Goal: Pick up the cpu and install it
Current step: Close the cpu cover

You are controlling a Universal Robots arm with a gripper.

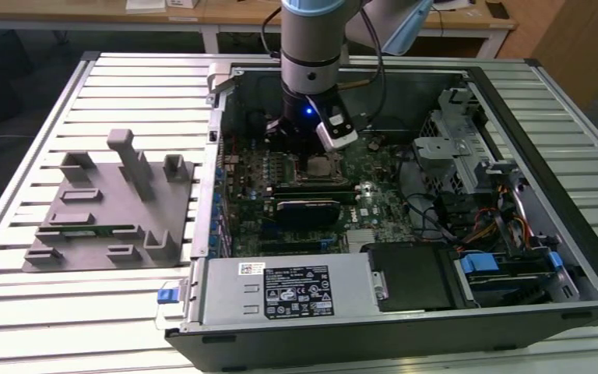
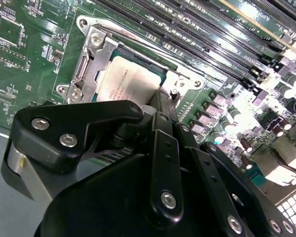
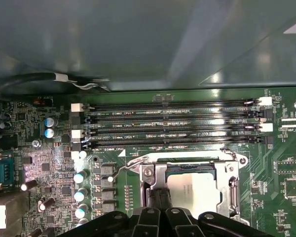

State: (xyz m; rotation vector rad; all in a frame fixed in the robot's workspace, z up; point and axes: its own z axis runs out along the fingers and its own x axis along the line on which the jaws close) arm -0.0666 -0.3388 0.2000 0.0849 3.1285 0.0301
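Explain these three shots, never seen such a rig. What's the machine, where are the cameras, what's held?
It is a single robot arm reaching down into an open computer case that lies on a slatted metal table. The exterior view looks at the whole scene from off the arm; both wrist views come from cameras riding near the gripper, looking at the green motherboard. The cpu, the silver square, sits in its metal-framed socket, with the gripper right at its edge. Whether it grips the chip I cannot tell. A grey holder lies on the table at the exterior view's left.
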